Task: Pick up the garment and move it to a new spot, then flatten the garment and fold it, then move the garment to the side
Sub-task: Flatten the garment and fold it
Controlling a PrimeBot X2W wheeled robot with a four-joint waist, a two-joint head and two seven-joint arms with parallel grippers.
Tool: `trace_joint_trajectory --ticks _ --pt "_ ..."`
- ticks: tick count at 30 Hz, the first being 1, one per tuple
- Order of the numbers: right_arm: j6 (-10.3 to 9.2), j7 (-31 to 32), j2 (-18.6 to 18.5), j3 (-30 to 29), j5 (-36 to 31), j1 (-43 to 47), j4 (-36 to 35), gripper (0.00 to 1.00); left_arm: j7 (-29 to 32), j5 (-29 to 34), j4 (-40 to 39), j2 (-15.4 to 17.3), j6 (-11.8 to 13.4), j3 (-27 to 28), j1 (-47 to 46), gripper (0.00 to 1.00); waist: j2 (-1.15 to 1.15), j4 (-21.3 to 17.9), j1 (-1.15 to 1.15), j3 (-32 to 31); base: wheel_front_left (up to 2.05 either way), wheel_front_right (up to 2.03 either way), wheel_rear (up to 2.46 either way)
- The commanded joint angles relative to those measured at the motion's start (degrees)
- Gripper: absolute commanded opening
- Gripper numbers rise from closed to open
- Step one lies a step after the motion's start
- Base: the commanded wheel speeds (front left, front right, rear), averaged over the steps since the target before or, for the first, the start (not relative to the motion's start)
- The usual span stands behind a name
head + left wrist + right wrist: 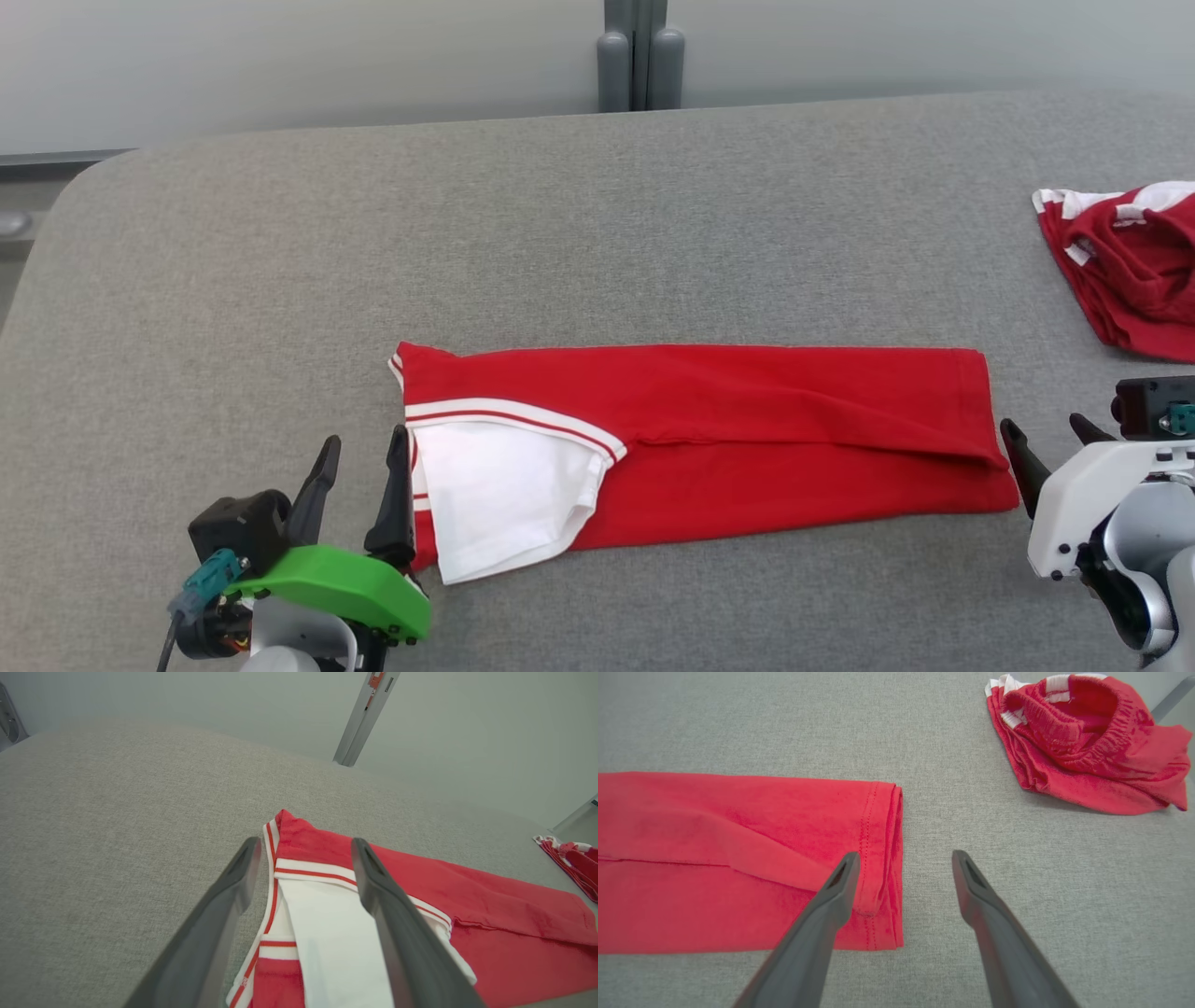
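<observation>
Folding in hand: the garment point(728, 420) lies as a long strip between the left end effector point(366, 437) and right end effector point(1042, 425), both open and empty, the left perhaps touching cloth; next, I judge, grip an end and fold crosswise.

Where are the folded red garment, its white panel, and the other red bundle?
Garment point(794, 401): head view, on its red middle stretch.
White panel point(504, 495): head view, middle of the white cloth.
Red bundle point(1087, 751): right wrist view, on its gathered centre.
</observation>
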Motion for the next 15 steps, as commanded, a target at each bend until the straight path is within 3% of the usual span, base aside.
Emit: trace_joint_trajectory --ticks 1,13,14,15 --pt "-0.11 0.40 -0.23 0.51 -0.05 -1.31 2.03 1.00 -0.29 0.26 0.35 0.20 0.21 0.21 -1.12 1.00 0.00 1.52 0.00 0.19 0.00 0.00 0.00" --pt "-0.11 -0.02 -1.09 1.77 -0.46 -7.23 21.02 1.00 -1.07 0.21 0.59 0.61 1.10 0.47 -0.33 1.00 0.00 6.51 0.00 0.86 0.00 0.00 0.00" --pt "-0.11 -0.22 -1.11 1.97 -0.38 -7.54 22.13 0.84 -1.09 0.18 0.45 0.59 1.10 0.41 -0.19 1.00 0.00 6.61 0.00 0.77 0.00 0.00 0.00" --pt "-0.11 -0.39 -1.14 2.13 -0.28 -7.69 22.81 0.48 -1.08 0.16 0.41 0.61 1.15 0.39 -0.08 1.00 0.00 6.65 0.00 0.68 0.00 0.00 0.00"
